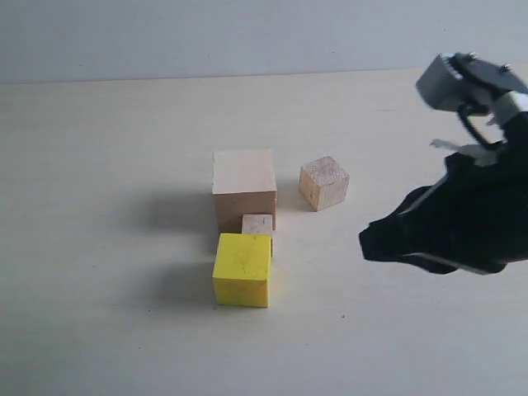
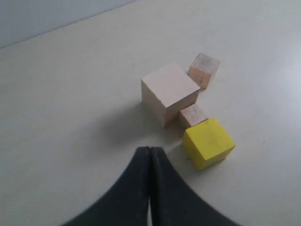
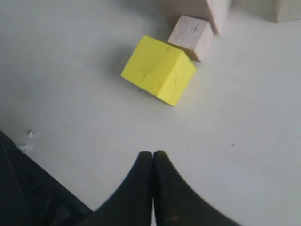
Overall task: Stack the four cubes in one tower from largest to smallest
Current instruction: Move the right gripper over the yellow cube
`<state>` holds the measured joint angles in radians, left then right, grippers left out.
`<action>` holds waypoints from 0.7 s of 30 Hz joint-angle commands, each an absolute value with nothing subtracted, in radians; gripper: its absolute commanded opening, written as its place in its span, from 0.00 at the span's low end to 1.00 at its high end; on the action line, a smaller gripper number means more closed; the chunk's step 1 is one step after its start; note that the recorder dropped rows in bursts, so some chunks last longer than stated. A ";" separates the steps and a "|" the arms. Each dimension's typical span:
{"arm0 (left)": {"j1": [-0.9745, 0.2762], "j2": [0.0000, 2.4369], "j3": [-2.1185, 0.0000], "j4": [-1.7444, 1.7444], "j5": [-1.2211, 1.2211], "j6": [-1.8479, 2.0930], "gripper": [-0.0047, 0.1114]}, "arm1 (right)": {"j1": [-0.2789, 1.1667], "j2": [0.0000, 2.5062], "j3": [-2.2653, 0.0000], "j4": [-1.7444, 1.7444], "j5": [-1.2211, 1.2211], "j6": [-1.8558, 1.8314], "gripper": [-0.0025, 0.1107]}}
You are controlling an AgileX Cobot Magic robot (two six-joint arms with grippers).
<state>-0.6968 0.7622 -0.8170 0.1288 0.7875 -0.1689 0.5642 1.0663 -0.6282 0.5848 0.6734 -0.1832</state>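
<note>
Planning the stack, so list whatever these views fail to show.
1. Tiny cube: exterior view, base hidden behind yellow cube.
2. Large cube: right wrist view, cut off by the picture's edge.
3. Left pincer: outside the exterior view; seen only in the left wrist view.

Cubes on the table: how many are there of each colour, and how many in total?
Pale wood: 3 (large cube, medium cube, tiny cube)
Yellow: 1 (yellow cube)
Total: 4
</note>
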 commanded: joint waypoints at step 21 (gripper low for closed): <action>-0.697 0.711 -0.617 0.303 0.638 -0.270 0.04 | 1.006 1.481 -0.904 0.011 0.509 0.584 0.02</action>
<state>-0.6968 0.7155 -0.6187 0.2959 0.6556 -0.2660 0.9357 1.4731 -0.8967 0.1211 0.5155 0.4619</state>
